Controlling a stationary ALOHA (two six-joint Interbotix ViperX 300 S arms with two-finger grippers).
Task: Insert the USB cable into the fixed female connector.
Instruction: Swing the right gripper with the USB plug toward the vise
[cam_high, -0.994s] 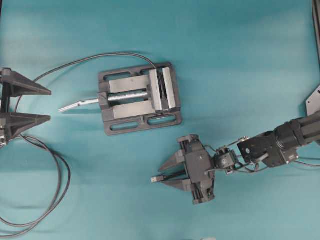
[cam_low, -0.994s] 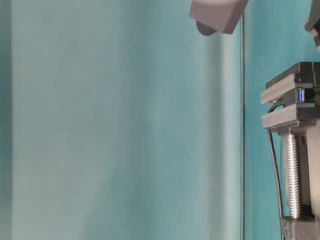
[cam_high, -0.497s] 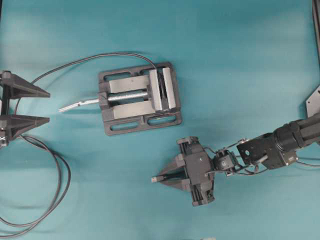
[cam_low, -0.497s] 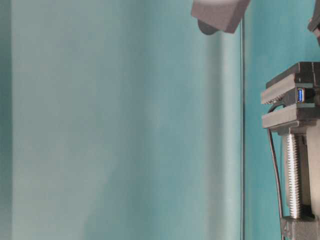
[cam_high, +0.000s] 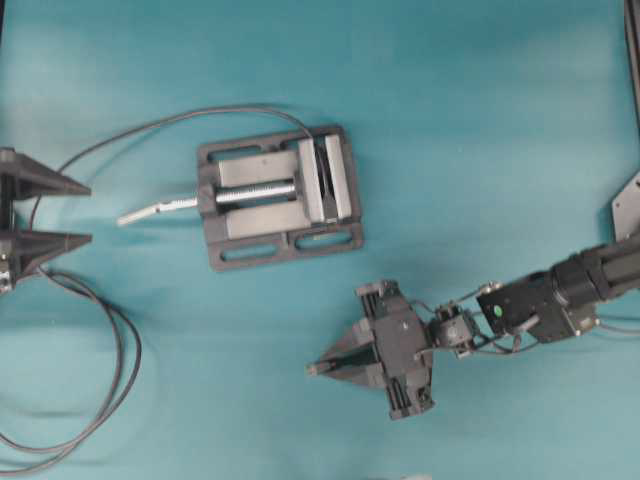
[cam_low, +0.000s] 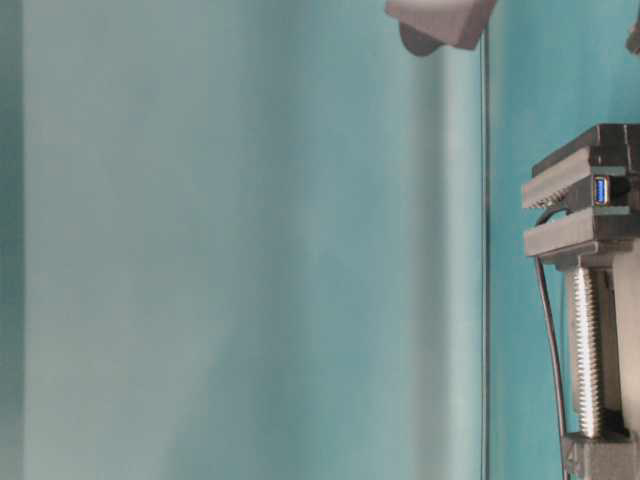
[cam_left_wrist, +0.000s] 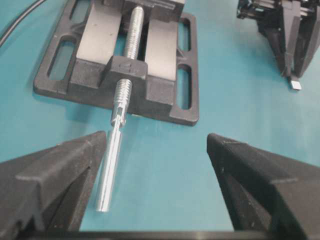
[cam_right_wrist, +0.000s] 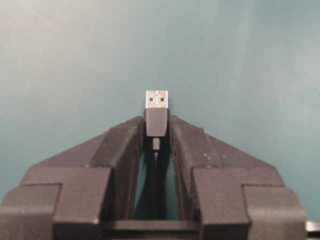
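Teal bare table (cam_high: 480, 120) surrounds the right pincer (cam_right_wrist: 156, 132) clamping the USB cable (cam_right_wrist: 156, 117); left pincer (cam_left_wrist: 155, 150) gapes wide.

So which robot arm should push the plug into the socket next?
The right one, probably. The right gripper already pinches the USB cable by its plug, silver tip poking forward. The left gripper is open and empty, out at the table's edge. The fixed female connector waits in the vise.
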